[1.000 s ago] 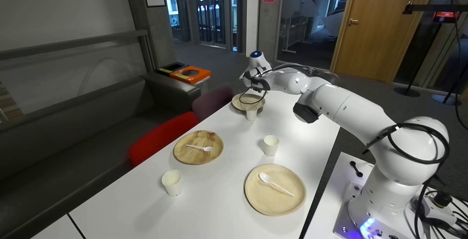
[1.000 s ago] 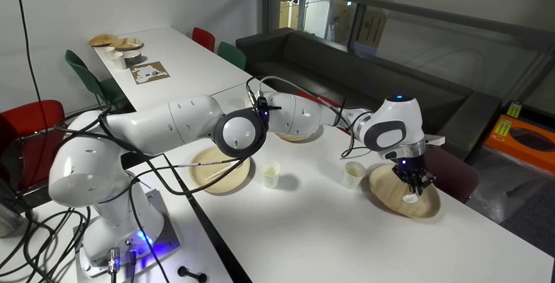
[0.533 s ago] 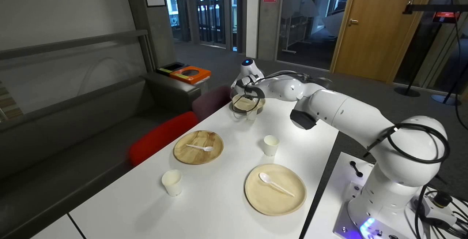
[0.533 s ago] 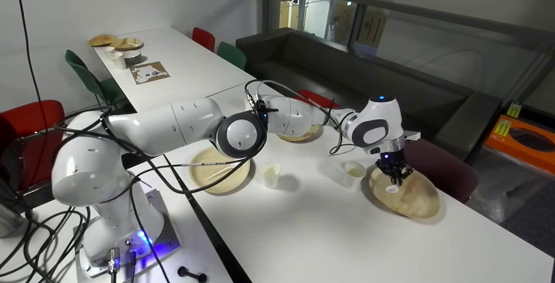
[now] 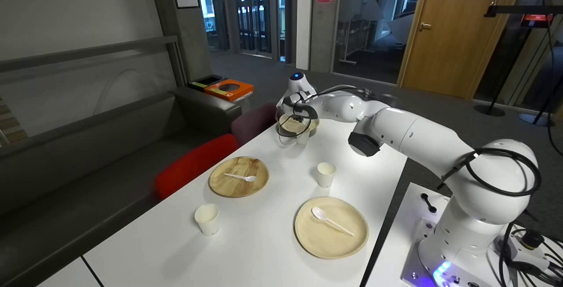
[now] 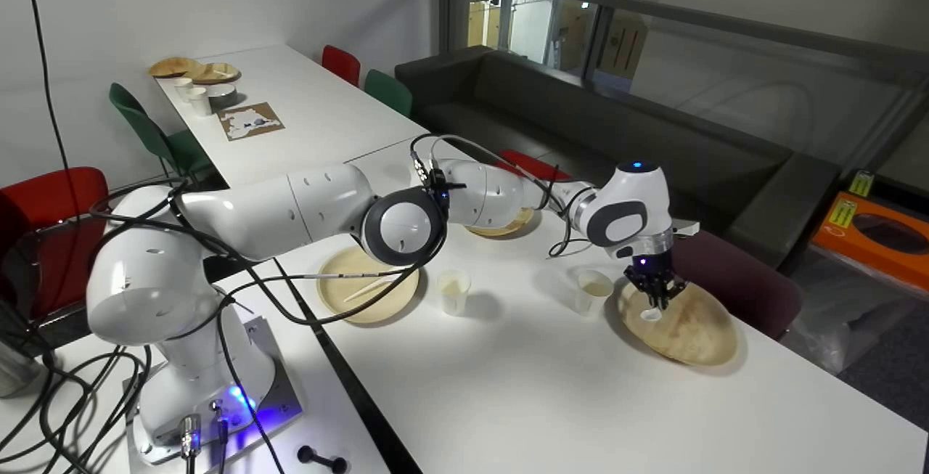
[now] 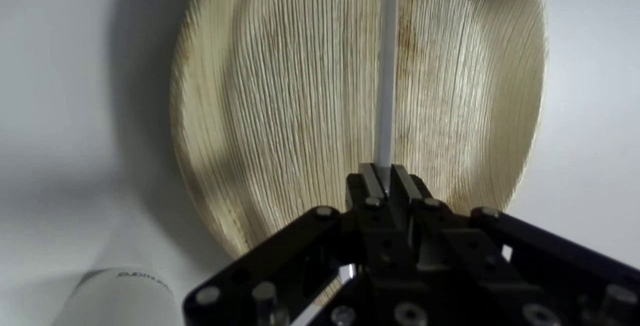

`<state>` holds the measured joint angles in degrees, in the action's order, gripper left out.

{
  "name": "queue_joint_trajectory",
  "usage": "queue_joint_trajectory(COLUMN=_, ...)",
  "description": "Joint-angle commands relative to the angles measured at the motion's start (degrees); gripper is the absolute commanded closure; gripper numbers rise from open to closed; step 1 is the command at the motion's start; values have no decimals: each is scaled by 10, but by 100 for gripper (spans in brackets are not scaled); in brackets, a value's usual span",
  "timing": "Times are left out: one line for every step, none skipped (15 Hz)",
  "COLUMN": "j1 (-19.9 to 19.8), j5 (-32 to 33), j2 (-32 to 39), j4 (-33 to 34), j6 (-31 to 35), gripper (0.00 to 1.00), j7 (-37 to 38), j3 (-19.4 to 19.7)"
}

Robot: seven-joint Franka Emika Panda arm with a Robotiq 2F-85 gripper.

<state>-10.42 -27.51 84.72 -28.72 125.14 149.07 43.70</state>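
Wrist view: spoon (image 7: 387,74) pinched at a plate (image 7: 300,106)

The end effector (image 7: 385,178) is clamped on the white spoon, its two fingers drawn almost together because, I judge, the stem between them is so slim. That stem runs straight out over the plate, roughly along the grain, while in an exterior view what looks like the spoon's bowl (image 6: 651,315) shows just under the fingertips. So the hold probably lies near the bowl, leaving much of the stem projecting. Whether the spoon rests on the plate or hangs just above, I cannot tell.

The plate's edge curls up, which likely explains the broad shadow on the desk (image 7: 65,66). A cup (image 7: 122,301) stands just beside it, as if the two were set out as a pair. That pattern recurs in an exterior view: a streaked plate (image 5: 233,189) bears a loose spoon (image 5: 244,177), a pale plate (image 5: 316,238) bears another spoon (image 5: 329,221), and an inner cup (image 5: 326,176) and an outer cup (image 5: 207,221) stand near them. Raised rims probably help keep such light pieces from sliding off.
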Motion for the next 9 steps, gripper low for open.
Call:
queue_joint_trajectory(j1=-17, j5=7, j2=0, j4=7, j6=14, gripper=98, j7=-9, j3=-11)
queue_joint_trajectory(j1=-19, j5=9, j2=0, j4=5, j6=14, gripper=98, j7=-10, j3=-11)
queue_joint_trajectory(j1=-20, j5=12, j2=0, j4=3, j6=14, gripper=98, j7=-8, j3=-10)
queue_joint_trajectory(j1=-22, j5=13, j2=0, j4=2, j6=14, gripper=98, j7=-9, j3=-10)
queue_joint_trajectory(j1=-23, j5=15, j2=1, j4=1, j6=14, gripper=98, j7=-9, j3=-10)
queue_joint_trajectory(j1=-24, j5=17, j2=1, j4=0, j6=14, gripper=98, j7=-9, j3=-9)
queue_joint_trajectory(j1=-25, j5=19, j2=1, j4=-1, j6=14, gripper=98, j7=-8, j3=-9)
queue_joint_trajectory(j1=-26, j5=22, j2=2, j4=-2, j6=14, gripper=65, j7=-9, j3=-10)
queue_joint_trajectory(j1=-27, j5=24, j2=2, j4=-2, j6=14, gripper=63, j7=-10, j3=-11)
